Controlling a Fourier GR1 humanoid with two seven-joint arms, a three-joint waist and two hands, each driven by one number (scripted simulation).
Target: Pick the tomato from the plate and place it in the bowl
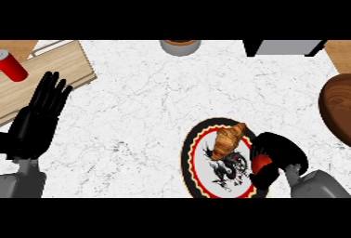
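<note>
A round plate [199, 163] with a red and black rim and a dragon picture lies at the lower middle right of the counter. A brown croissant [227, 140] rests on its upper part. At the plate's right edge my right hand [277, 153] is curled round the red tomato [261, 164], which shows only partly between the fingers. The brown wooden bowl [337, 109] sits at the far right edge, partly cut off. My left hand [37, 118] rests open at the left, fingers up.
A wooden cutting board [48, 74] lies at the upper left with a red can [11, 66] on it. A grey cup [180, 46] and a dark appliance [284, 47] stand along the back edge.
</note>
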